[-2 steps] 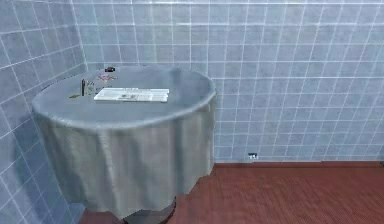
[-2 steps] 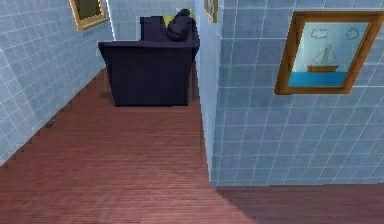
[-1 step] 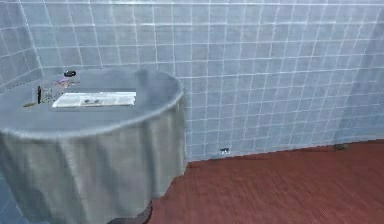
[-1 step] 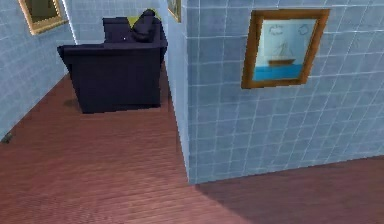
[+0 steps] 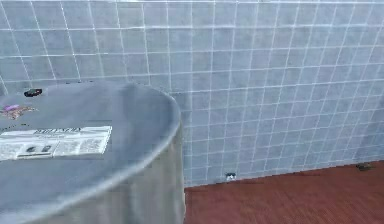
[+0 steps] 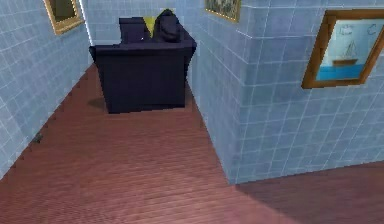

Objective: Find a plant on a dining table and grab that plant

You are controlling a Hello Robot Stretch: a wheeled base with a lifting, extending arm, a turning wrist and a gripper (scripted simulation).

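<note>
A round grey table (image 5: 120, 130) covered by a grey cloth stands at the forward view's left, close in front of a pale blue tiled wall (image 5: 280, 80). On its top lie a newspaper (image 5: 55, 141), a small dark round object (image 5: 33, 92) and a small flat object (image 5: 12, 110) at the left edge.
Reddish wooden floor (image 5: 300, 195) runs along the tiled wall. In the arm side view a dark blue armchair (image 6: 145, 72) stands at the far end of a corridor, with something dark and yellow on it. A tiled wall corner (image 6: 238, 120) juts in at the right; framed pictures (image 6: 345, 48) hang there.
</note>
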